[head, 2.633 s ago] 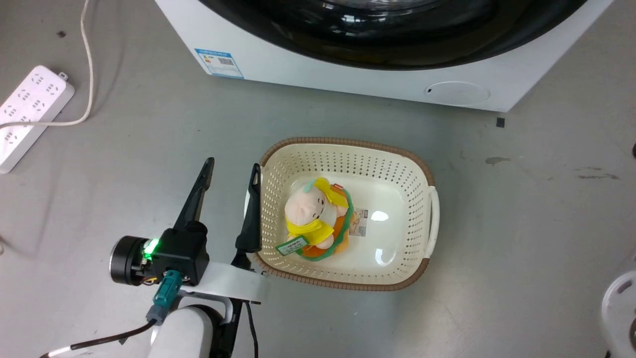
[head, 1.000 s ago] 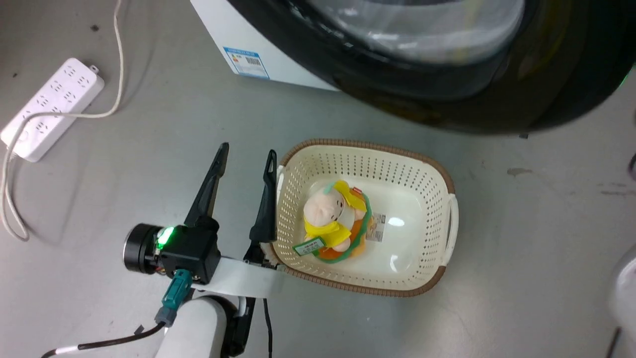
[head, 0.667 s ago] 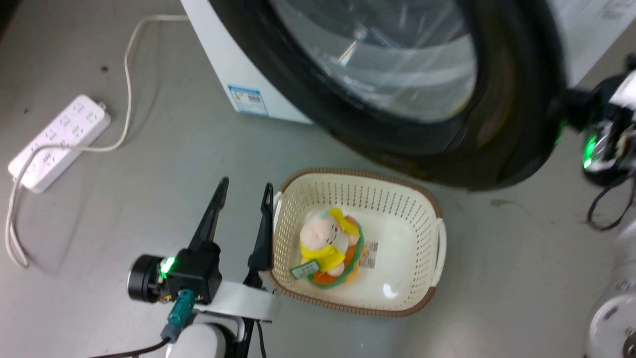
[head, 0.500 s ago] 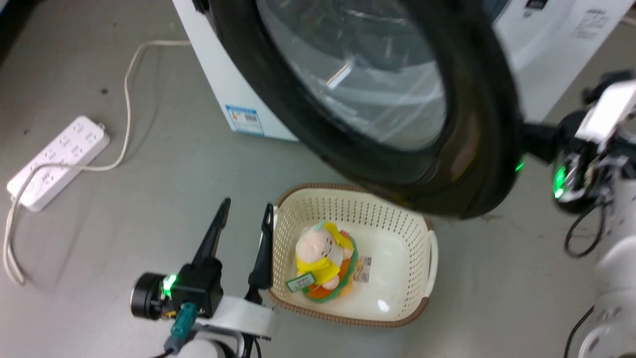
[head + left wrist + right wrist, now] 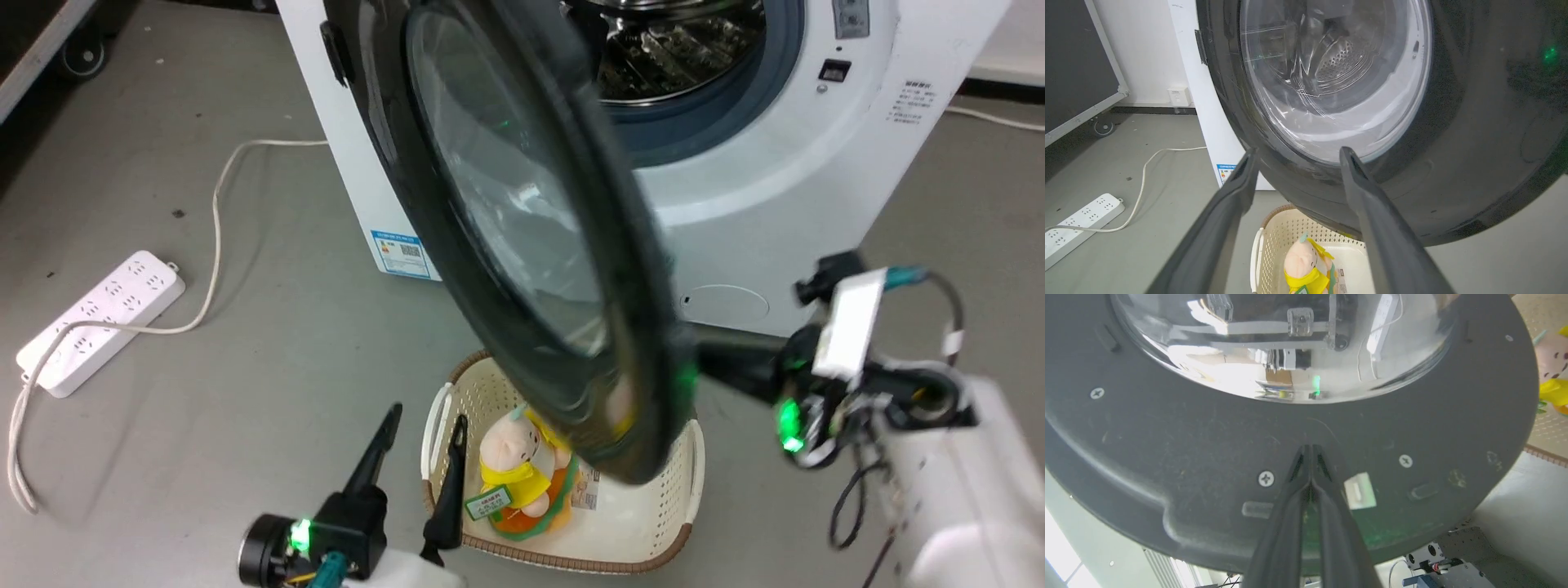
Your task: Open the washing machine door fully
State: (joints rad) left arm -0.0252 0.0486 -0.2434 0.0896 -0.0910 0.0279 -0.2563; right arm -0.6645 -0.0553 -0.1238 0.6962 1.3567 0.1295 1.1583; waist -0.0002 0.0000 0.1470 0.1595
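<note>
The washing machine door (image 5: 522, 245) stands swung partly out from the white machine, its hinge on the left and its free edge low over the basket. My right gripper (image 5: 702, 359) reaches in from the right. Its fingers are shut together with nothing between them, and their tips (image 5: 1309, 451) press on the door's matte black screwed back (image 5: 1208, 437), just below the glass bowl. My left gripper (image 5: 429, 412) is open well above the floor, at the height of the door. In its wrist view its gripper (image 5: 1296, 153) points at the door's glossy front (image 5: 1453, 143) and stays apart from it.
A cream perforated basket (image 5: 694, 457) holding a plush toy (image 5: 510, 457) sits on the floor under the door's lower edge. The steel drum mouth (image 5: 678, 49) is exposed. A white oval service flap (image 5: 727, 304) is low on the machine. A power strip (image 5: 98, 322) lies left.
The door has swung from shut to well out toward the left. My right gripper came into view, pushing on the door's back. The head camera has tilted up and shifted.
</note>
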